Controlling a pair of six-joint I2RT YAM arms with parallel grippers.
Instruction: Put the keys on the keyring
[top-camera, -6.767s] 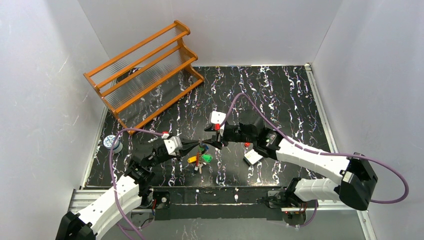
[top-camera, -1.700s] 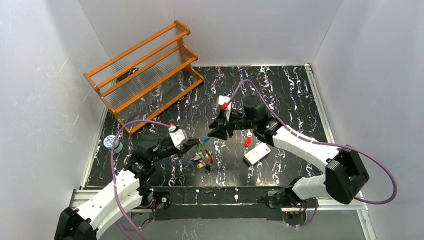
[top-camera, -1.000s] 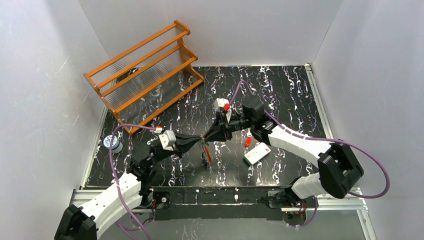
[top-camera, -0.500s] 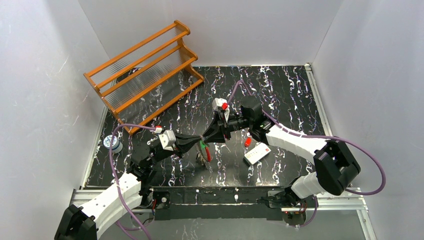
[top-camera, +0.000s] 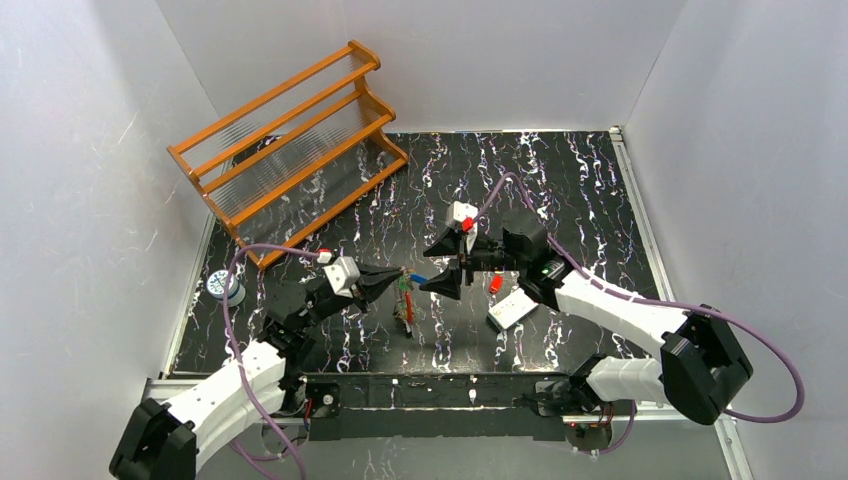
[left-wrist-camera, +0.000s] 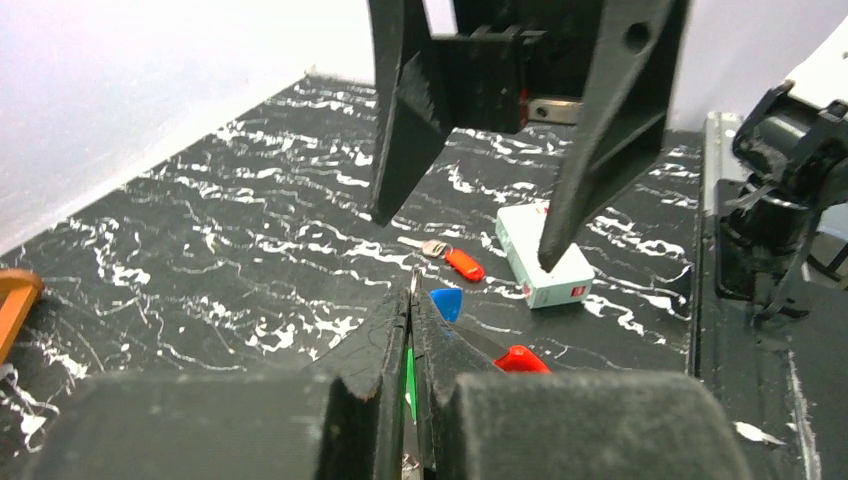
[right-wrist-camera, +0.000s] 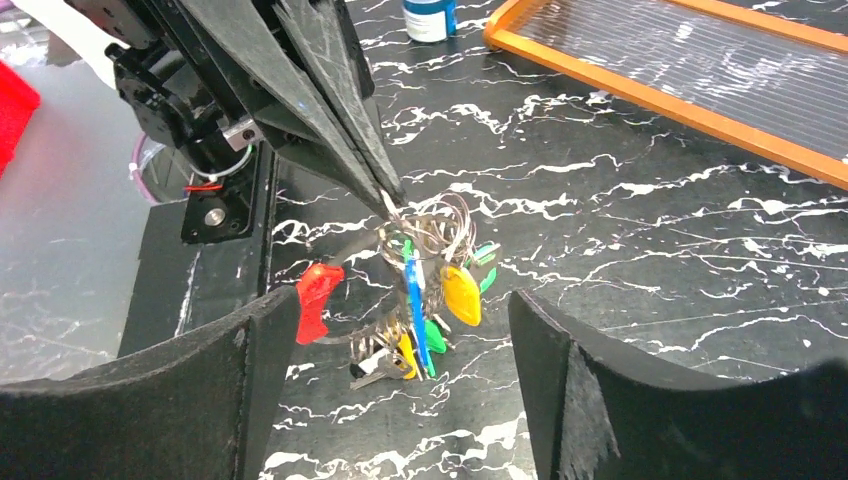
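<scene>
my left hand (left-wrist-camera: 412, 300) is clamping shut on what looks like the keyring (right-wrist-camera: 440, 222), keys (right-wrist-camera: 425, 310) dangling; my right hand (top-camera: 445, 267) is hanging wide open, empty.

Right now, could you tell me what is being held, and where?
The left gripper pinches the thin silver keyring by its top; right gripper holds nothing.

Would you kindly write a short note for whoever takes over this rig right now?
Left gripper: shut on the thin silver wire keyring, holding it up.
Right gripper: open, empty, facing the ring.
Done: yellow, green, blue and red plastic-headed keys hang in a bunch from the ring.
Left: one red-headed key lies loose on the black marbled table beside the white rectangular box; it probably goes on next.
</scene>
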